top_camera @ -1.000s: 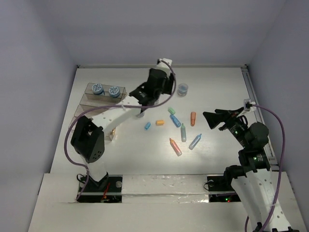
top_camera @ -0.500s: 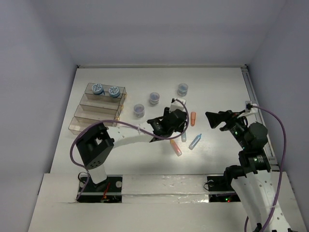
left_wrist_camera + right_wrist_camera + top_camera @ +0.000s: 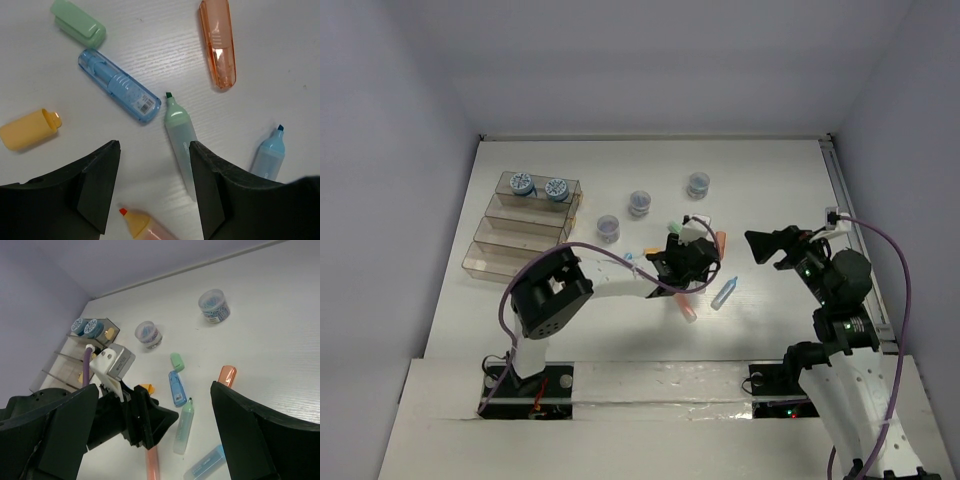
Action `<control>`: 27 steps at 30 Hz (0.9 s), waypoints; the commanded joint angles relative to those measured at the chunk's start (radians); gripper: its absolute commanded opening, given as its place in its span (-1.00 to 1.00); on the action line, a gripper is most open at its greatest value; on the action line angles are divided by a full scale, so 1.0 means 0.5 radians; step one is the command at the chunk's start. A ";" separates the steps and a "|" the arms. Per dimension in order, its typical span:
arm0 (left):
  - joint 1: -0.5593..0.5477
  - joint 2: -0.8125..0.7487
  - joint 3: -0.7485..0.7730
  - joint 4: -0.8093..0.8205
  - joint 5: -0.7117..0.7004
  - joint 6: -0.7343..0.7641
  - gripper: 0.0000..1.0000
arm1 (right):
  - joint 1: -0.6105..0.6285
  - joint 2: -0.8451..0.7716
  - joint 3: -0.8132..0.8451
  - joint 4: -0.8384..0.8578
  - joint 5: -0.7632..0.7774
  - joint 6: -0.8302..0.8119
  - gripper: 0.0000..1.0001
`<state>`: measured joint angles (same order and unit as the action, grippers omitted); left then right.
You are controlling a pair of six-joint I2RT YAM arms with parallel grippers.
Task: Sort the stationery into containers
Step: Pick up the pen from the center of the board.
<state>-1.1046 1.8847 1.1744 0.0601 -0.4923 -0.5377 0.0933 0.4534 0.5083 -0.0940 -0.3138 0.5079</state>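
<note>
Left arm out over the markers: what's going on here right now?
The left gripper is open above the scattered pens, with an uncapped green marker lying under it and nothing gripped. The right gripper hangs open and empty off to the right. Two jars sit in the rearmost tray of the containers. Three more jars and the other pens lie loose on the table.

The table [image 3: 280, 75] lies bare right of the green marker [image 3: 181, 135] as far as the pale blue marker [image 3: 267, 155]; a blue pen [image 3: 119, 86] sits just beside its tip, on the left; a red-tipped marker [image 3: 145, 225] crowds its lower left; an orange pen [image 3: 217, 42] lies beyond its tip, apart.
</note>
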 commanded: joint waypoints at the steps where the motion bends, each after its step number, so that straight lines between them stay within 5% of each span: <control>1: 0.089 0.022 0.087 0.143 0.027 -0.038 0.08 | 0.019 0.023 0.017 0.077 -0.020 -0.034 1.00; 27: 0.209 0.317 0.259 0.042 -0.092 -0.029 0.03 | 0.019 0.112 -0.029 0.154 -0.130 -0.007 1.00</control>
<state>-1.0134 2.0449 1.2854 0.0998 -0.4877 -0.5510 0.0933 0.5068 0.5060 -0.0746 -0.3630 0.5087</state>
